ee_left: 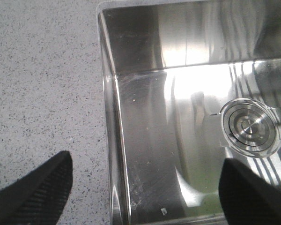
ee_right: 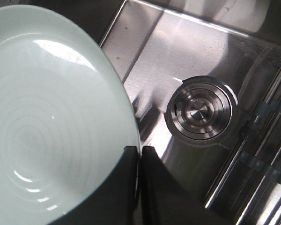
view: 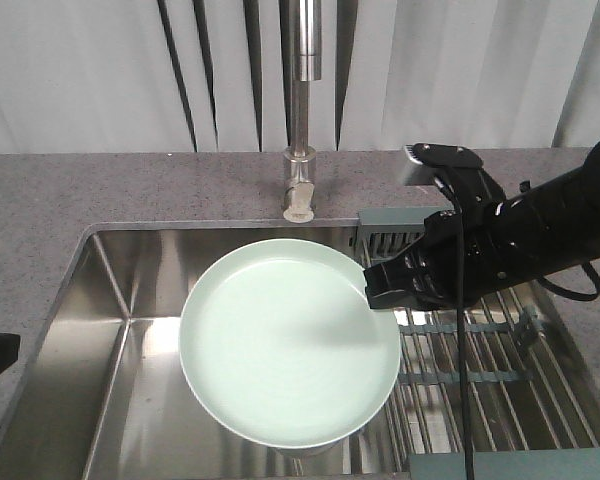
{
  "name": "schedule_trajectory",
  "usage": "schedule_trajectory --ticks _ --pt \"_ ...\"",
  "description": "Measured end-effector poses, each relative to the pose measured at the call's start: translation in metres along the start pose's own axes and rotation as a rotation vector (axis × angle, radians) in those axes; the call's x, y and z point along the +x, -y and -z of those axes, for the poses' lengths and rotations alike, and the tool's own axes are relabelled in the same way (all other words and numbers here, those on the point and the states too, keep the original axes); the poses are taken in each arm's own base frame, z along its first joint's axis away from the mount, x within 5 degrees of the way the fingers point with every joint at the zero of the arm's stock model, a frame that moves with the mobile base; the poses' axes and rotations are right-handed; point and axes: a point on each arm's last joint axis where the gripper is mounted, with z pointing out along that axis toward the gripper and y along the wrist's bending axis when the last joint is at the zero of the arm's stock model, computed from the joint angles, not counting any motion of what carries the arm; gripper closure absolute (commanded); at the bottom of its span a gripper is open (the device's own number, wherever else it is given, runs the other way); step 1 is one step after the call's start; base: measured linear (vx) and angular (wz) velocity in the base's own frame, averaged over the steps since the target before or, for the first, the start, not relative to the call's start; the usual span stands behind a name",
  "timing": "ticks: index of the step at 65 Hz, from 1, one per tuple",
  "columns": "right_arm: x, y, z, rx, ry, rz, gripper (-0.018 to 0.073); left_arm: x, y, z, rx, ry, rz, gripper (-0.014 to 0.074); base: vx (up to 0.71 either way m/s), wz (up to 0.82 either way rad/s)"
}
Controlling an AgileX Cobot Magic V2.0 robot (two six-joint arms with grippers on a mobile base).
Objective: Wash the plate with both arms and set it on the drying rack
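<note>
Right wrist view: right tool [ee_right: 138, 161] pinches plain plate [ee_right: 51, 117] rim.

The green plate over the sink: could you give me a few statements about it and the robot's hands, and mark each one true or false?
1. The right hand pinches the plate by its rim. True.
2. The plate rests on the drying rack. False: it is held over the sink, with the rack off to one side.
3. The left hand holds a sponge. False: it is open and empty, above the sink's left edge.
4. A round steel drain sits in the sink floor. True.
</note>
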Motion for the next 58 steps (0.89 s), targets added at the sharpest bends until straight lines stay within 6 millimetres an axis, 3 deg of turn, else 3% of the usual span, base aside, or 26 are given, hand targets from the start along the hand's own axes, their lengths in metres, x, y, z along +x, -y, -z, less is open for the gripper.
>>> schedule_trajectory --ticks 33,58 --pt "-0.0002 0.0001 0.0 0.001 0.002 0.008 0.0561 0.0005 -0.0001 -0.0001 -0.001 -0.005 0.001 0.0011 0.0 0.0" --pt "0.0042 0.0053 0.0003 0.054 -0.052 0.178 0.0561 0.0005 -0.0001 -0.0001 -0.001 -0.005 0.001 0.0011 0.0 0.0"
